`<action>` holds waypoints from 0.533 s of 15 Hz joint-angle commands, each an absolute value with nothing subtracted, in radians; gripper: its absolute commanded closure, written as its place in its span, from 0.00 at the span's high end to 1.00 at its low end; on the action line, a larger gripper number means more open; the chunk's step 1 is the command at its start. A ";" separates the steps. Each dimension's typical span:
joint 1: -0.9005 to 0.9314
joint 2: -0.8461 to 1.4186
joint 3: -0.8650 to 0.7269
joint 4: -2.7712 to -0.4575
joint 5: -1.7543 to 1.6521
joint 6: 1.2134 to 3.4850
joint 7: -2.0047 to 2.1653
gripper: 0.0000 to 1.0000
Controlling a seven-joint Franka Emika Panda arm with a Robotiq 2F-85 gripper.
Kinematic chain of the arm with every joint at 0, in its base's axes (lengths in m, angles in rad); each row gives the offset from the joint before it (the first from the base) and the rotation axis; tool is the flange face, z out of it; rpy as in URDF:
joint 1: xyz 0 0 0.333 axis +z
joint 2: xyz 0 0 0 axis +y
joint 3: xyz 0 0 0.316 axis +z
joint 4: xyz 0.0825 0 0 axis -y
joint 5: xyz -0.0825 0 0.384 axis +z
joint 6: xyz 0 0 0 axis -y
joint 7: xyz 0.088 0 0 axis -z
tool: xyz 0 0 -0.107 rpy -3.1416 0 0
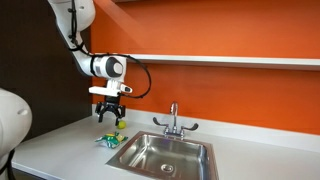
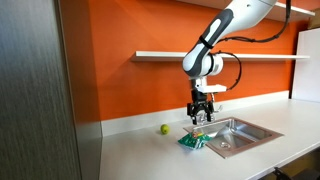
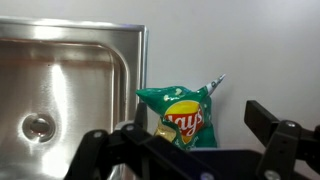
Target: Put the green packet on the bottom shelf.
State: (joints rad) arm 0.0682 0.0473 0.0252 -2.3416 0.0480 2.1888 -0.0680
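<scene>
We see the gripper [image 1: 110, 114] hang above the green Lay's packet [image 3: 183, 117], jaws spread and holding nothing. The packet lies flat on the grey countertop [image 1: 70, 150], just beside the steel sink [image 3: 60, 90]. The bottom shelf [image 2: 200, 56] crosses the orange wall above.

orange wall [image 1: 230, 90], grey countertop [image 1: 60, 145]

A kitchenette is shown. This is indicated by a steel sink [image 1: 166, 153] with a faucet [image 1: 174, 120] set into a grey countertop [image 2: 150, 155], backed by an orange wall [image 1: 220, 90] with a white shelf [image 2: 165, 55].
</scene>
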 commanded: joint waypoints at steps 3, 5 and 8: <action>0.055 0.156 0.039 -2.276 0.074 2.219 -0.101 1.00; 0.051 0.186 0.038 -2.260 0.074 2.225 -0.100 1.00; 0.047 0.223 0.040 -2.237 0.073 2.231 -0.101 1.00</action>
